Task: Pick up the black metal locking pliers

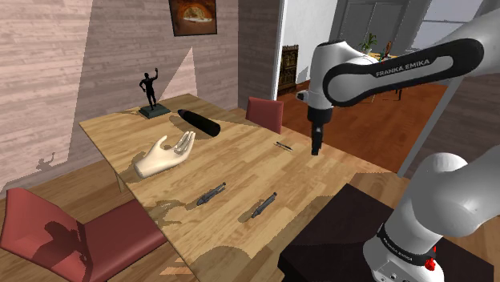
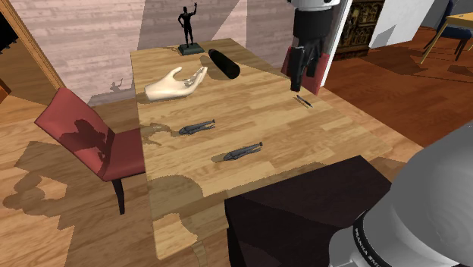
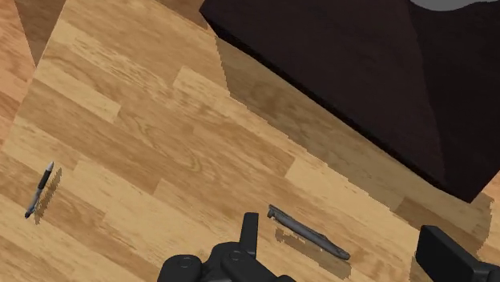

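Pliers (image 1: pixel 211 193) and a look-alike dark tool (image 1: pixel 263 205) lie mid-way along the table (image 1: pixel 240 160), hard to tell apart. Gripper (image 1: pixel 316 147) hangs above the table's edge, pointing down, fingers apart and empty.

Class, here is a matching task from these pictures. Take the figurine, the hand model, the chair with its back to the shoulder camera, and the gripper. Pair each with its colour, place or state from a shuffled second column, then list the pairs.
Column one:
1. figurine
2. hand model
3. chair
4. gripper

Column two:
A. red, drawn up at the side of the table
B. open, hanging above the table
C. black, standing upright near a table corner
D. cream, lying on the table

Pairs: 1-C, 2-D, 3-A, 4-B
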Tool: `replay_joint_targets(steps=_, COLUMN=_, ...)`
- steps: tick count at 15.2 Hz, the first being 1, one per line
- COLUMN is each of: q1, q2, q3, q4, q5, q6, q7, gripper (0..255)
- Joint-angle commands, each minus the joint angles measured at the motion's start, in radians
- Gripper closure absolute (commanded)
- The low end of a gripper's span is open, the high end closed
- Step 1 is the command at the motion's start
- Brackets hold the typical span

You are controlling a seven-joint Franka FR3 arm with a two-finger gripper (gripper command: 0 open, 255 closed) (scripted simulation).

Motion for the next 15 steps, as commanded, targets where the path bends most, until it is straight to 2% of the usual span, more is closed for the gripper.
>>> replay_joint_targets(steps=1, q1=0.022, q2=0.054, q3=-0.017, q4=-0.022, q5=-0.008, q6=0.092, q7=-0.071, gripper=0)
replay_joint_targets(steps=9, q1=0.114, q2=0.333, q3=-0.069, q4=-0.057, q5=-0.007, q6=0.452, q7=-0.347, gripper=0)
replay_joint_targets(steps=15, q1=0.183, q2=0.579, q3=-0.077, q4=-0.028, q5=0.06, q6=0.698, q7=-0.587, gripper=0)
